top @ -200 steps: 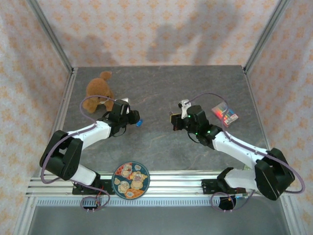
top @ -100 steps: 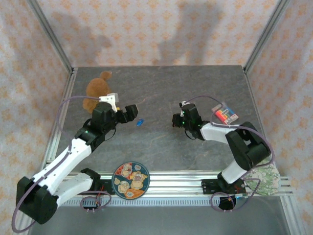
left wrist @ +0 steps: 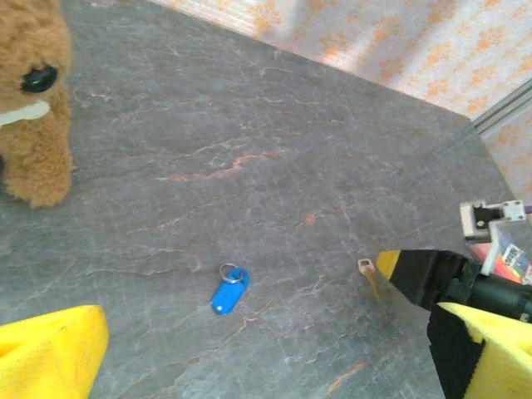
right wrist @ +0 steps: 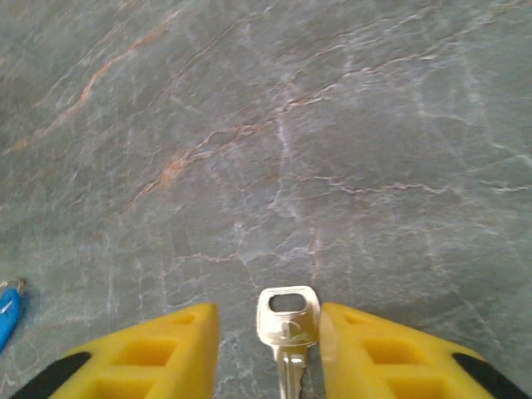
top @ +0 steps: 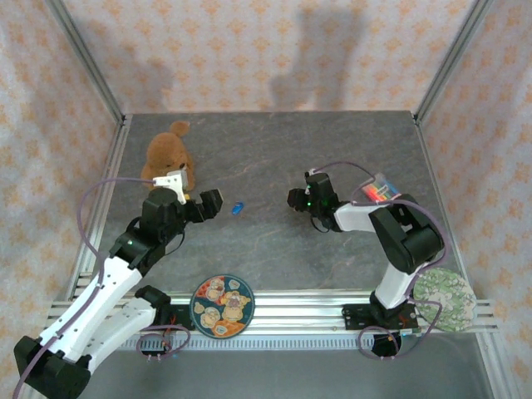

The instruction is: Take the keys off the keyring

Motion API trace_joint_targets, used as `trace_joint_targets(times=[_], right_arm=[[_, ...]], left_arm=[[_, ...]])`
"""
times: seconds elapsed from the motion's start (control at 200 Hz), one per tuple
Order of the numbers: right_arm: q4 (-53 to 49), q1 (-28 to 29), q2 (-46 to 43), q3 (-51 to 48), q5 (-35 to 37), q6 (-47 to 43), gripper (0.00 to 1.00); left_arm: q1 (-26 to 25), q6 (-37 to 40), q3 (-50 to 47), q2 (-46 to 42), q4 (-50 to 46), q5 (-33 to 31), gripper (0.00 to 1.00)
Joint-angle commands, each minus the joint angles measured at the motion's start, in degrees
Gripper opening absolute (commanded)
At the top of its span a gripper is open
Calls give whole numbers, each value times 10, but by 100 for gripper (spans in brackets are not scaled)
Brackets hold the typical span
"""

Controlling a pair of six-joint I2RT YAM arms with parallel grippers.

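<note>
Robot laboratory test cell: grey stone-patterned table (top: 274, 150) edged with aluminium rails (top: 299, 309) at six o'clock, enclosed by patterned fabric walls (top: 249, 50) at nine, twelve, three.

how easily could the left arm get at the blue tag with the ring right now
Probably yes: the blue tag lies alone on the table just ahead of the open left gripper, nothing between them; the teddy bear sits well off to the side.

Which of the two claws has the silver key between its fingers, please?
The right claw: its yellow fingers flank the silver key. The left claw stands wide open, with the blue key tag lying loose ahead of it.
</note>
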Motion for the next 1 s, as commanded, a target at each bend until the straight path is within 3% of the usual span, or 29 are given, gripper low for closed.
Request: trace_joint_targets(times=[0.0, 0.01, 0.02, 0.1, 0.235, 0.305, 0.37, 0.42, 0.475, 0.531, 0.591, 0.761, 0.816, 0.886, 0.921, 0.961, 0.996], right_arm=[[-64, -4, -73, 19, 50, -34, 88], [-73, -4, -80, 21, 54, -38, 98], [-83, -4, -86, 22, 60, -42, 100], [-153, -4, -139, 34, 124, -69, 99], [-227, -5, -230, 43, 298, -101, 99], [-179, -5, -277, 7, 400, -141, 99], [-80, -5, -313, -53, 439, -227, 99], [-20, -5, -327, -93, 472, -288, 99], [-14, -19, -315, -106, 519, -298, 99], [-32, -46, -290, -108, 521, -278, 99], [30, -64, -263, -142, 528, -269, 99], [215, -108, -180, -195, 489, -285, 99], [229, -122, -159, -186, 457, -305, 99], [301, -155, -115, -196, 414, -305, 100], [281, -168, -118, -192, 413, -283, 100], [226, -187, -144, -189, 350, -264, 99], [261, -211, -146, -211, 283, -263, 100]], left_arm=[[-3, 20, 2, -17, -43, -70, 99], [-3, 21, 1, -18, -45, -77, 99], [-3, 21, 2, -18, -47, -84, 99], [-2, 38, -5, -23, -50, -134, 99], [1, 114, -28, -21, -14, -224, 99], [11, 149, -52, -12, 25, -293, 100], [28, 216, -96, -5, 108, -306, 100], [56, 219, -120, 5, 153, -312, 100], [96, 218, -136, 29, 186, -309, 100], [129, 216, -156, 60, 232, -313, 100], [159, 229, -174, 98, 291, -292, 100], [170, 280, -209, 254, 541, -253, 100], [168, 298, -192, 285, 556, -224, 100], [174, 300, -210, 346, 686, -207, 100], [178, 295, -219, 381, 734, -191, 100], [178, 308, -237, 437, 828, -165, 99], [176, 337, -250, 494, 937, -146, 100]])
